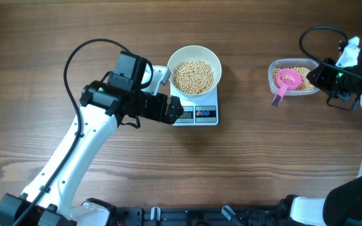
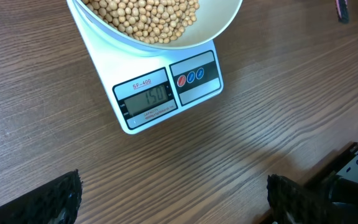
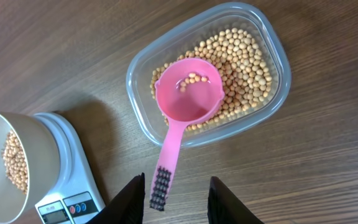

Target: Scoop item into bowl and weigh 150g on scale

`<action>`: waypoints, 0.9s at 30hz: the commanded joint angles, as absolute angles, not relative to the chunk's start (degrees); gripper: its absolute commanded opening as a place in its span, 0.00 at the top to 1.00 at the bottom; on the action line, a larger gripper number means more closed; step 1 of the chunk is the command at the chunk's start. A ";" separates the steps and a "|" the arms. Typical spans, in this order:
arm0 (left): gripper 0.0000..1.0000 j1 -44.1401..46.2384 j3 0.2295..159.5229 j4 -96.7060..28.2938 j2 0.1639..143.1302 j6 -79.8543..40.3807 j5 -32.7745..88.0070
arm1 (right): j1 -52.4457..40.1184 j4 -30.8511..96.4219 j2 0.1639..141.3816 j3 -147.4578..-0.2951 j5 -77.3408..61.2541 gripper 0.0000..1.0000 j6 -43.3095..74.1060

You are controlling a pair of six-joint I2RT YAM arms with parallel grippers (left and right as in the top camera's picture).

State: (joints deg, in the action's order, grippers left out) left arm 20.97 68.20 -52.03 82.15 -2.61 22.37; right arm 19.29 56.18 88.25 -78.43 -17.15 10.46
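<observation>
**Scoop handle dead ahead of your right pincer**

Your right pincer (image 3: 176,182) stands parted, gripping nothing. The pink scoop (image 3: 188,93) lies just ahead, handle pointing back at it, cup in the clear container (image 3: 140,106). The bowl (image 3: 39,146) of beans (image 3: 14,162) sits on the scale (image 3: 73,177), off to its left, nearer your wide-open left pincer (image 2: 173,198).

bowl (image 1: 194,51) 1 | scale (image 1: 197,114) 1 | container (image 1: 272,74) 1 | scoop (image 1: 288,80) 1
</observation>
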 commanded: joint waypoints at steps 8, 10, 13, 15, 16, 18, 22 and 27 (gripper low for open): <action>0.00 20.95 68.49 -51.90 82.37 -1.74 22.92 | 19.18 49.23 84.75 -78.87 -18.11 0.59 10.66; 0.00 20.95 68.49 -51.90 82.37 -1.74 22.90 | 19.18 47.11 83.00 -78.87 -18.11 0.57 10.63; 0.00 20.95 68.49 -51.90 82.37 -1.74 22.92 | 19.18 43.99 80.79 -78.87 -18.11 0.55 10.55; 0.00 20.95 68.49 -51.90 82.37 -1.74 22.92 | 19.18 40.86 78.91 -78.87 -18.13 0.54 10.48; 0.00 20.95 68.49 -51.90 82.37 -1.74 22.92 | 19.18 39.66 78.22 -78.87 -18.13 0.53 10.48; 0.00 20.95 68.49 -51.90 82.37 -1.72 22.90 | 19.18 36.21 76.79 -78.87 -18.13 0.49 10.50; 0.00 20.95 68.49 -51.90 82.37 -1.74 22.92 | 19.18 29.10 75.20 -78.87 -18.15 0.21 10.72; 0.00 20.95 68.49 -51.90 82.37 -1.74 22.92 | 19.18 24.60 75.48 -78.85 -18.09 0.00 14.87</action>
